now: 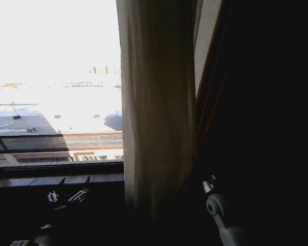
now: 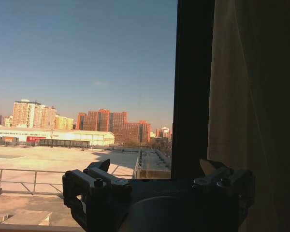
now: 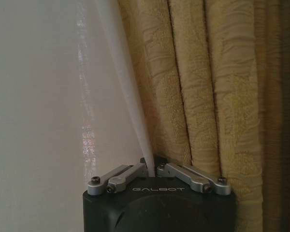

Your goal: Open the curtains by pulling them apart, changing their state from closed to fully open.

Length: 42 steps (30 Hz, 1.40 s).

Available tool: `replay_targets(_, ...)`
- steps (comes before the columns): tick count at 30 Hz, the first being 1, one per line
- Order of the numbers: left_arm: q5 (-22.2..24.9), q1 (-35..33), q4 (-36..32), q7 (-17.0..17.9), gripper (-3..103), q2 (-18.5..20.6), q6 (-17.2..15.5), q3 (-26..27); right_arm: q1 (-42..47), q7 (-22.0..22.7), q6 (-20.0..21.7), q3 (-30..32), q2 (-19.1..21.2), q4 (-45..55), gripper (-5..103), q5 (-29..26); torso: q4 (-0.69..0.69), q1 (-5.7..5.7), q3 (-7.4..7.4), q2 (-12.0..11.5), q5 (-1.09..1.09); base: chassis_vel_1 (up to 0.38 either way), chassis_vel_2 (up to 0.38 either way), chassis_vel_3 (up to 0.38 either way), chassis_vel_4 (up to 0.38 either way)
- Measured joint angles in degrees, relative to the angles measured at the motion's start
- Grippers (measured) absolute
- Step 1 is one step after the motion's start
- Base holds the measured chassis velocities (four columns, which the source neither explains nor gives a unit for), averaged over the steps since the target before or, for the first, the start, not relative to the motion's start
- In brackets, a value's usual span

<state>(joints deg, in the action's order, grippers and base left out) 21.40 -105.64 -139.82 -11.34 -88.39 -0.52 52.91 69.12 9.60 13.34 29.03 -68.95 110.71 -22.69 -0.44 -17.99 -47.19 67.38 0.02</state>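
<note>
Right gripper (image 3: 152, 169) clenched on the sheer curtain's (image 3: 130, 96) edge beside a yellow drape (image 3: 208, 96), curtain (image 1: 156, 113) bunched at the window's (image 1: 51, 77) right side, left gripper (image 2: 157, 176) released, low before the sill (image 1: 56, 179), clear of the fabric.

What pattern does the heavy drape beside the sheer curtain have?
Mustard-yellow drape, woven textured motif; right wrist view.

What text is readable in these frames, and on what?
"GALBOT": embossed on the black body of the right gripper, which is shut on the sheer curtain.
Faint embossed marking on the left gripper body: too dim to read.
Red sign on a distant low building: too small to read.
</note>
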Motion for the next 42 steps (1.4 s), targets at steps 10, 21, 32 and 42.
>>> replay_targets(10, 0.1, -0.3, 0.0, 0.0, 100, 0.0, 0.5, 0.1, -0.1, 0.2, -0.2, -0.2, -0.1, -0.2, 0, 0.1, 0.01, 0.00, 0.00, 0.0, -0.07, -0.064, -0.098, 0.095, 0.067)
replay_targets(21, 0.3, -0.5, 0.2, 0.0, 100, -0.3, 1.2, 0.1, -2.4, 7.8, 1.8, 7.1, -0.9, -5.3, 0, 1.6, 0.02, 0.00, 0.00, 0.0, 0.01, 0.013, 0.018, -0.017, -0.019)
replay_targets(32, 0.5, -0.1, 0.4, 0.0, 100, 0.3, 1.3, -0.1, 1.2, 6.0, 2.5, 9.0, -0.1, -0.9, 21, -2.4, -0.01, 0.00, -0.01, 0.0, 0.01, 0.000, 0.000, 0.000, 0.000)
replay_targets(42, 0.7, 1.2, 2.2, 0.0, 100, 0.8, 0.7, -0.2, 11.4, 3.1, 2.7, 3.7, 0.2, 13.7, 55, -0.2, 0.00, 0.00, 0.00, 0.0, -0.02, 0.000, 0.000, 0.000, 0.000)
